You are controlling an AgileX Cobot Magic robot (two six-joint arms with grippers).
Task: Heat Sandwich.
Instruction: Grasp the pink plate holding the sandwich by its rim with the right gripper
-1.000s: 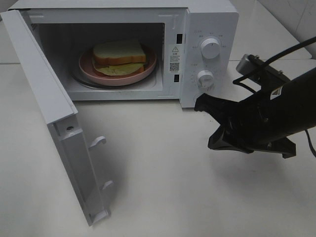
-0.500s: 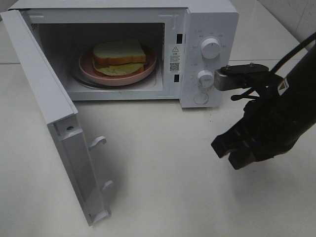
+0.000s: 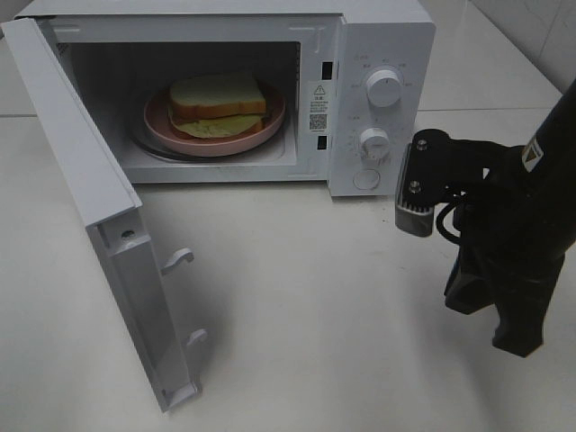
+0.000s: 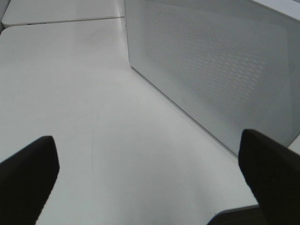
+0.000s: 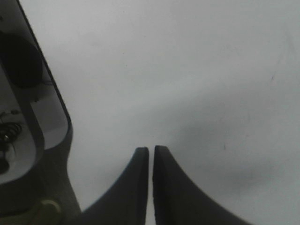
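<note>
Microwave (image 3: pixel 387 36) on white worktop (image 3: pixel 315 297), door (image 3: pixel 76 171) swung wide open. Inside cavity: round pink plate (image 3: pixel 273 121), sandwich (image 3: pixel 218 102) lying on it, yellow-green filling showing at front. Right end effector (image 5: pixel 151 161) over bare worktop near microwave's dial side, fingers pressed almost together, gripping nothing. Left end effector (image 4: pixel 150 161) spread wide, empty, near white mesh panel (image 4: pixel 211 61).

Bright even light, soft shadows, blurred fingers
</note>
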